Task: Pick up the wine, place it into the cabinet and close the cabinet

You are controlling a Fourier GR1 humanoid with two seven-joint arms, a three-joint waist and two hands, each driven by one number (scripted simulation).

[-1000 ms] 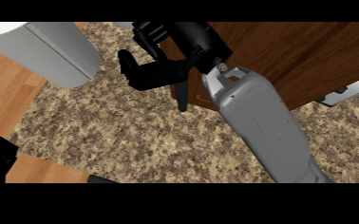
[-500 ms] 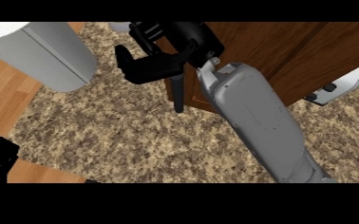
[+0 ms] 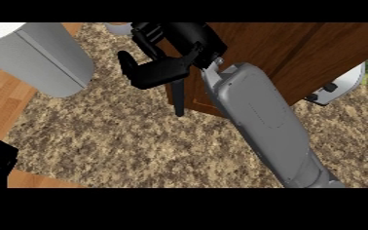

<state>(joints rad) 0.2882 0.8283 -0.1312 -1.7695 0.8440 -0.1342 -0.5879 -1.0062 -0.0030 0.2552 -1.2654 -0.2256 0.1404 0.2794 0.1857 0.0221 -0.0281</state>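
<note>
Granite counter [image 3: 129,146] — right hand [image 3: 161,70] perhaps open

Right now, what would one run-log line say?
right hand: open, at cabinet door | left hand: partly seen | wine: not seen | counter: speckled

No legible text or labels anywhere.

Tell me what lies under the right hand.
Under the right hand show the brown wooden cabinet, its dark handle and the speckled counter. The hand and forearm cover the rest; no wine bottle shows.
</note>
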